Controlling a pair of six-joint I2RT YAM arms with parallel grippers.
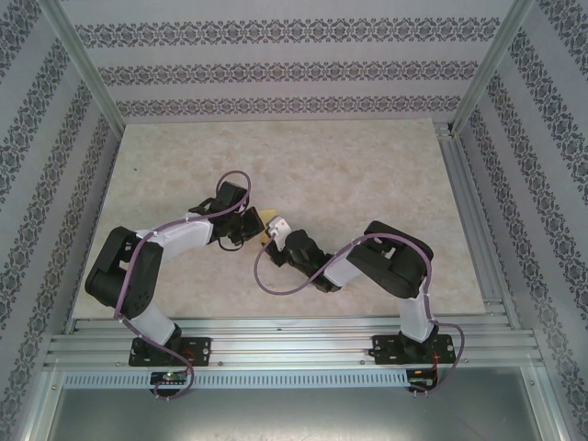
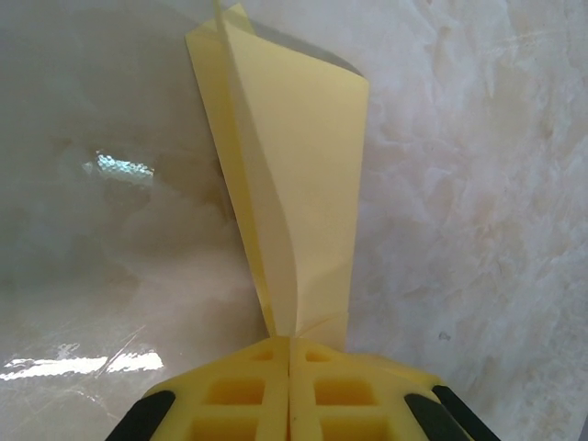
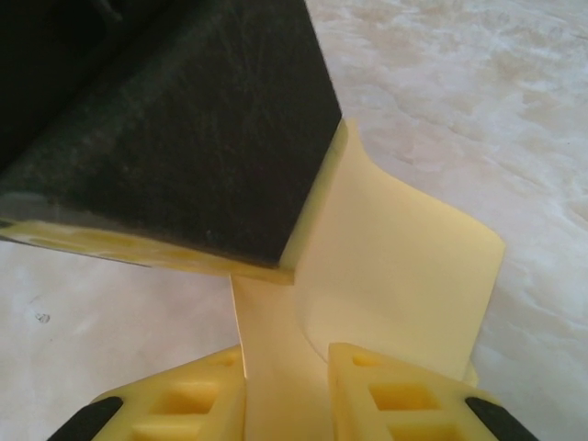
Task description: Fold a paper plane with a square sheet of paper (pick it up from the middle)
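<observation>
Marble table (image 1: pixel 367 165): one folded yellow sheet (image 2: pixel 303 165); left end effector (image 2: pixel 289 367) pinches it (right end effector (image 3: pixel 285 367) narrowly parted).

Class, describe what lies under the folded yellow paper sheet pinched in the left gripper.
Beneath the folded yellow paper sheet lies the glossy beige marbled tabletop. The patch directly below the sheet is covered, so unseen.

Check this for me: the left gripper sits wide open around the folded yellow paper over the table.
Not open. The left wrist view shows the left gripper shut on the folded yellow paper over the table.
</observation>
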